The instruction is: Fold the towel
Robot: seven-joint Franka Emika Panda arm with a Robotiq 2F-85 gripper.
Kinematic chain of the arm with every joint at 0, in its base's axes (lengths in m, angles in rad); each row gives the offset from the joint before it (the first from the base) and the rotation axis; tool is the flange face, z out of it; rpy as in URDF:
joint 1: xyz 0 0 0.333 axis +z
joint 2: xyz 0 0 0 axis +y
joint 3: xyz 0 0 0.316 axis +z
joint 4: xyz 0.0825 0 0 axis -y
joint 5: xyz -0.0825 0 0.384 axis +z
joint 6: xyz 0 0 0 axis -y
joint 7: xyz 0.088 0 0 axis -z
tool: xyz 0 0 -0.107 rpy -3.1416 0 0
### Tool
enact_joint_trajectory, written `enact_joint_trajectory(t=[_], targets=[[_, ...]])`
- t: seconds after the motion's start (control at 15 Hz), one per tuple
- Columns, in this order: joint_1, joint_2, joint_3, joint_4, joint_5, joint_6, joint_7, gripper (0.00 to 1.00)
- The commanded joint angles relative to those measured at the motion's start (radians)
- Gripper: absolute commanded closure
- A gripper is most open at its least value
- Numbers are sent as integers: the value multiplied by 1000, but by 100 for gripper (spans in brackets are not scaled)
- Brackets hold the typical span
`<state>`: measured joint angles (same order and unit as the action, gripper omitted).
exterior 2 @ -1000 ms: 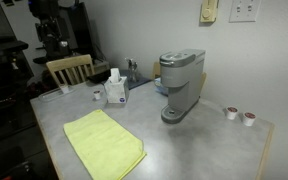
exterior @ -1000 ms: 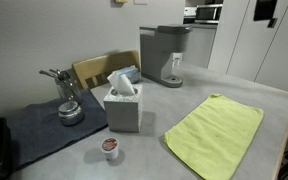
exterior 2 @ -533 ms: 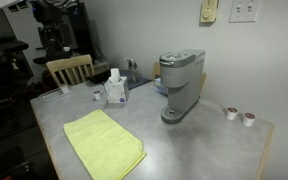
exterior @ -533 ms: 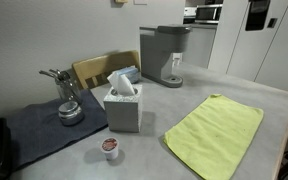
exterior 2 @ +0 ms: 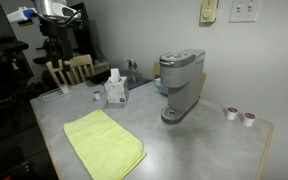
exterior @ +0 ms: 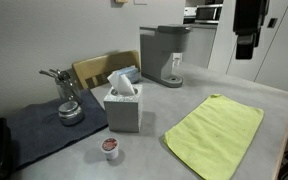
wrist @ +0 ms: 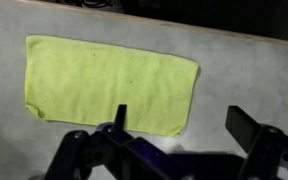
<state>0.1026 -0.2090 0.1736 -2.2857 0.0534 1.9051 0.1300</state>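
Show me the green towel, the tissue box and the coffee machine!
towel (wrist: 104, 85), wrist view, middle of the flat cloth.
tissue box (exterior: 123, 113), an exterior view, its near side.
coffee machine (exterior 2: 181, 88), an exterior view, middle of its body.

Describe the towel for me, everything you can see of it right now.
The towel is a thin, plain lime-green rectangular cloth that looks soft. It is spread flat and unfolded on the grey table, close to one table edge. In the wrist view its corners look slightly rounded and uneven. Nothing rests on it. The tool hangs above it, open, not touching.
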Motion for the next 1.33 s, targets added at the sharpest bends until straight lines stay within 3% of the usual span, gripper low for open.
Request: enact_joint_trajectory(t=[0.0,0.07,0.47,1.0,1.07,1.27], targets=[[15,76,-12,-20,76,98,13,0],[11,42,-10,-11,37,51,7,0],[12,97,-10,-18,53,109,37,0],[24,262,-8,-1,131,183,73,0],[22,214,-11,-17,101,156,78,0],[27,254,-11,-12,110,176,77,0]])
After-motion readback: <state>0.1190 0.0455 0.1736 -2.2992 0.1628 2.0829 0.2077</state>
